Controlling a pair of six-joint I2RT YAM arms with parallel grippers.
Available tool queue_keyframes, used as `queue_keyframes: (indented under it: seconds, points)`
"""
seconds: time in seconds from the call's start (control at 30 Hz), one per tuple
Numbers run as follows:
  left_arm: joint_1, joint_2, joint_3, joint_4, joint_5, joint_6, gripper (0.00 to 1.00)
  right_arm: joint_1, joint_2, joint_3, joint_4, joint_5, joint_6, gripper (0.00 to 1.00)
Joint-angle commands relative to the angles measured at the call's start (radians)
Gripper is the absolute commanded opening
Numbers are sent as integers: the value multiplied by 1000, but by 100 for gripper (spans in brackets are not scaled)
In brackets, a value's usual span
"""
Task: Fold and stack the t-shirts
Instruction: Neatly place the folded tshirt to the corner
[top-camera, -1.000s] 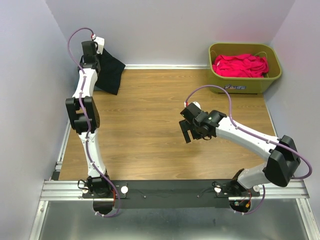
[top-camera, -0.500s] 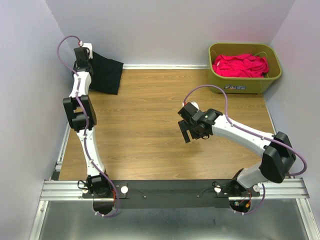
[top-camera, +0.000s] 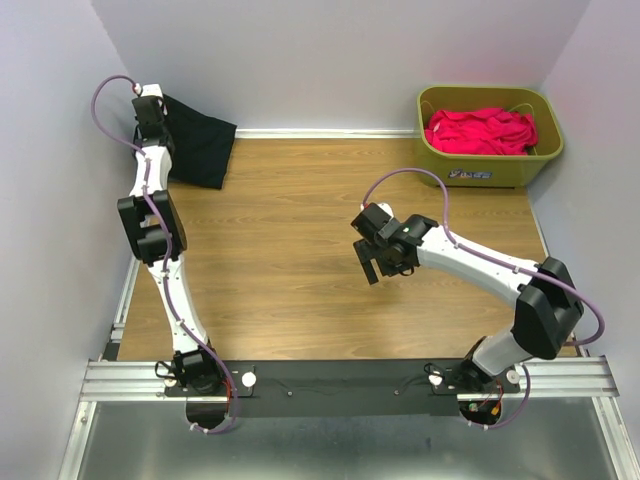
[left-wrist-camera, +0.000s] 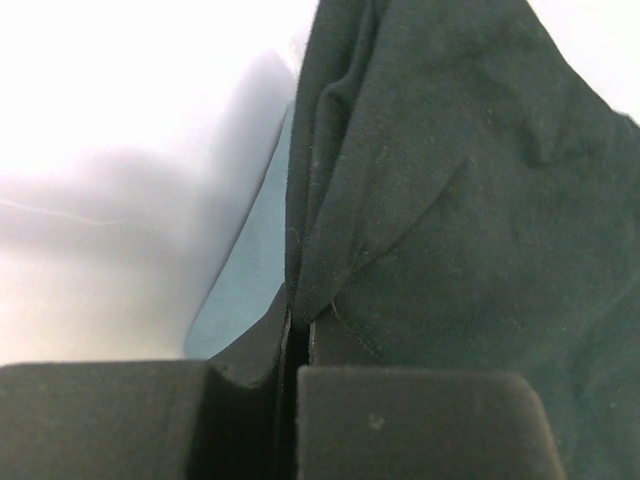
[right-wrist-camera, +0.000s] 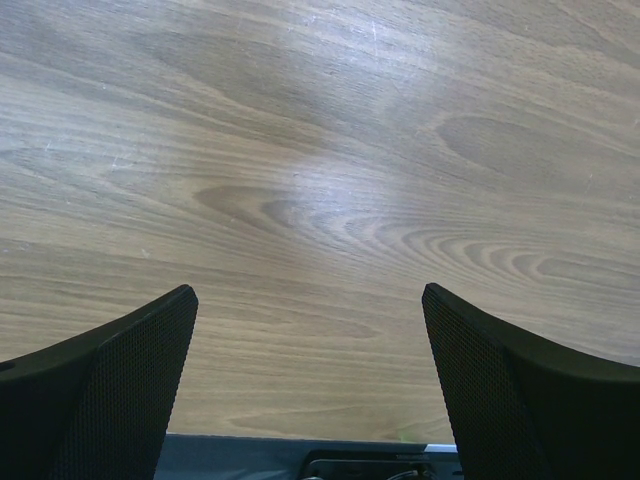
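My left gripper is pinched tight on an edge of the black t-shirt at upper left, laying it down flat, I reckon. My right gripper hovers mid-frame, jaws wide apart and empty (the pink-red t-shirt waits in the tub, upper right).

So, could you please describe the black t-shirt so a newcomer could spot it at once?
Look to the far left corner of the table. There the left gripper pinches the black t-shirt. It is the only dark cloth; the pink-red shirt lies in the olive tub at far right.
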Motion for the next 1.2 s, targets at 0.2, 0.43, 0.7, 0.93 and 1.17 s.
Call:
queue_keyframes:
  seconds: [0.2,0.43,0.7,0.93,1.17]
  points:
    - [57,30,6,109,-37,-127,0,-7,29,28,-22,39,-6,100]
    - [73,31,-5,112,-31,-166,0,-7,42,34,-20,36,-7,100]
    - [76,4,-43,126,-31,-169,41,-9,45,40,-20,38,-7,100]
    - [68,-76,-89,132,-26,-144,70,-7,34,48,-17,53,-1,100]
    - [22,-257,-192,116,-2,-161,82,-31,29,68,-20,113,37,100]
